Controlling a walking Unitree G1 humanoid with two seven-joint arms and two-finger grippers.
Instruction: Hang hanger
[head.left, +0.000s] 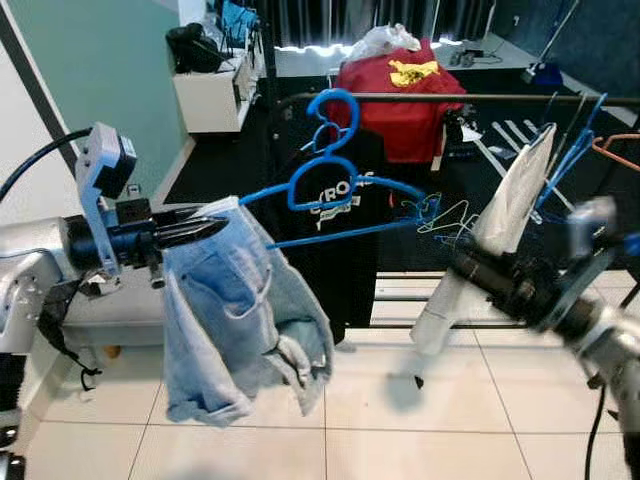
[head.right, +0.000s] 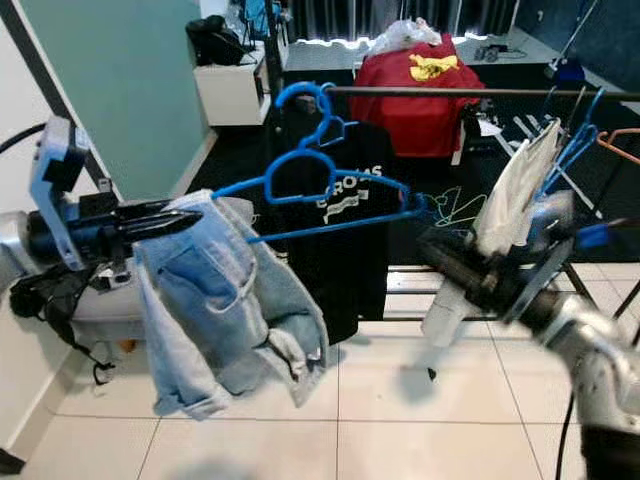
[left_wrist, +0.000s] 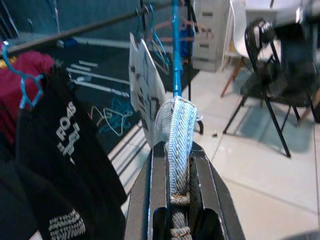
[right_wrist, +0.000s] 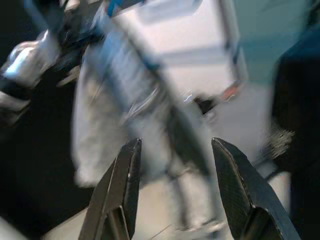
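Your left gripper (head.left: 205, 232) sits at 9 o'clock in the head view, arm level, fingers pressed together on the denim shorts (head.left: 240, 310) where they drape over the end of the blue hanger (head.left: 335, 195). The left wrist view confirms it: a fold of denim (left_wrist: 176, 135) is squeezed between the two black fingers (left_wrist: 150, 195), and the hanger's blue bar runs straight on past the tips.

From the grip, the hanger runs toward 3 o'clock, its hook at 12 o'clock of the body. The hook is close to the dark rail (head.left: 480, 98), but you cannot tell whether it is over the rail or just in front of it. The shorts hang down at 6 o'clock of the fingers, clear of the tiled floor (head.left: 400, 430).

Your right gripper (right_wrist: 175, 175) is spread wide, nothing between its fingers. In the head view that arm (head.left: 540, 290) is blurred at 4 o'clock, well apart from the hanger's near end.

A black printed shirt (head.left: 335, 240) hangs just behind the hanger. A white garment (head.left: 500, 230) hangs at 3 o'clock, near the right arm. A red shirt (head.left: 405, 95) lies behind the rail at 12 o'clock. Thin wire hangers (head.left: 445, 220) lie on the dark floor well beyond the blue hanger's far tip.
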